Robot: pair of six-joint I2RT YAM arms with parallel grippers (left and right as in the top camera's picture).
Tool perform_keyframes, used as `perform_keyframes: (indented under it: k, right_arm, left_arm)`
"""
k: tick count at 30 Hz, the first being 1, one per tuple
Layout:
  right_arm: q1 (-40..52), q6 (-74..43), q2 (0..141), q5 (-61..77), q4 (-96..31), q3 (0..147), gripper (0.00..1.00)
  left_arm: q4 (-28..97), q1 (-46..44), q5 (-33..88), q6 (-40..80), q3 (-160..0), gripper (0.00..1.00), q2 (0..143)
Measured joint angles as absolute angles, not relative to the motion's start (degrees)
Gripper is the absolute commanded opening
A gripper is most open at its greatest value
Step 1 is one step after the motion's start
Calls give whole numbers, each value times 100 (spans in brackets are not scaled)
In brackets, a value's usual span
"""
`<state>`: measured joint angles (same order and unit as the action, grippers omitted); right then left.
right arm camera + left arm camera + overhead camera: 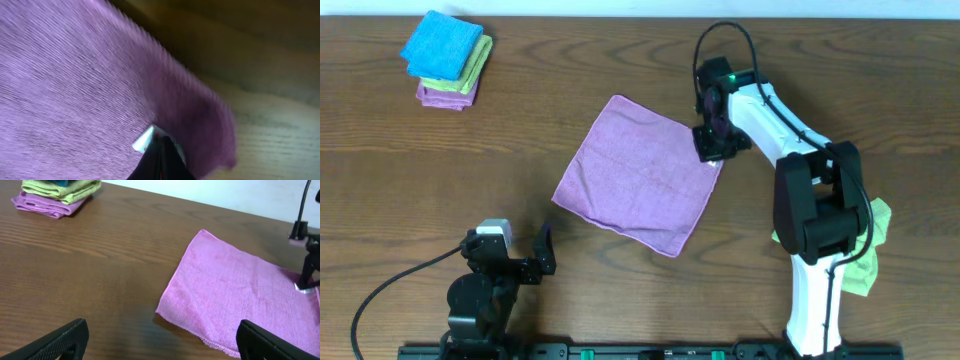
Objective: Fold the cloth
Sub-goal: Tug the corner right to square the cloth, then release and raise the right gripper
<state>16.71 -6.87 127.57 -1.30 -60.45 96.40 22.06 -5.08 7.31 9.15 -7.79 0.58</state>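
The purple-pink cloth lies spread flat on the wooden table, turned like a diamond. My right gripper is shut, its tips set down on the cloth just inside the right corner. No fabric shows between its jaws. A small pale patch shows beside the tips. That corner of the cloth looks slightly rumpled and blurred. My left gripper hangs open near the table's front edge, left of the cloth's near corner, with nothing between its fingers.
A stack of folded cloths, blue on lime-green on purple, sits at the far left corner. Another lime-green cloth lies by the right arm's base. Bare wood lies between the stack and the cloth.
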Motion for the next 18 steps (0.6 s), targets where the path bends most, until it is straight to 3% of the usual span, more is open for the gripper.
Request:
perform_keyframes:
  k: [18]
  right_arm:
    - [1422, -725, 12497, -491, -4508, 9030, 2]
  left_arm:
    - [2206, -508, 731, 915, -779, 95, 58]
